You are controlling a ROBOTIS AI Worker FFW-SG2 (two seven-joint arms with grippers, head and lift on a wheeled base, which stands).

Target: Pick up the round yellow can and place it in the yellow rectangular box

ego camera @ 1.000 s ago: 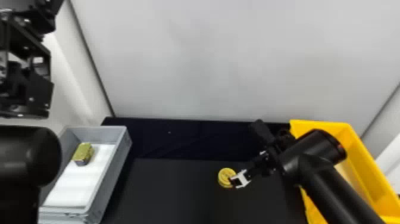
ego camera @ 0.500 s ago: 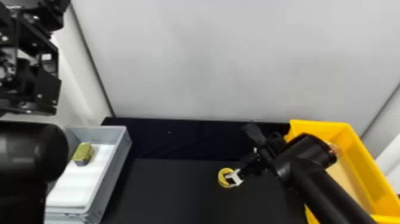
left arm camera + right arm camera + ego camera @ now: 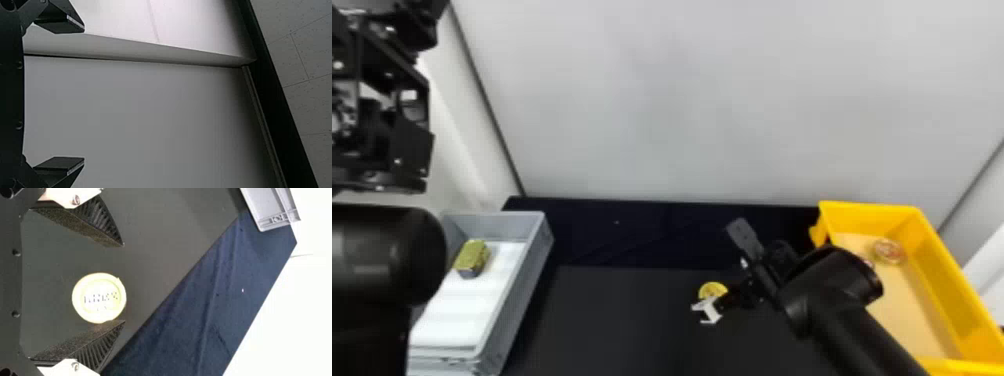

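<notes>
1. From where I stand, the black two-fingered right gripper (image 3: 123,283) has its fingers apart; the round yellow can (image 3: 99,297) sits below them on the dark tabletop (image 3: 168,246), touching neither.
2. Centring before squeezing evenly seems wise (a lopsided push could slide it).
3. Its printed round face points up; seen from above, no long axis shows.
</notes>
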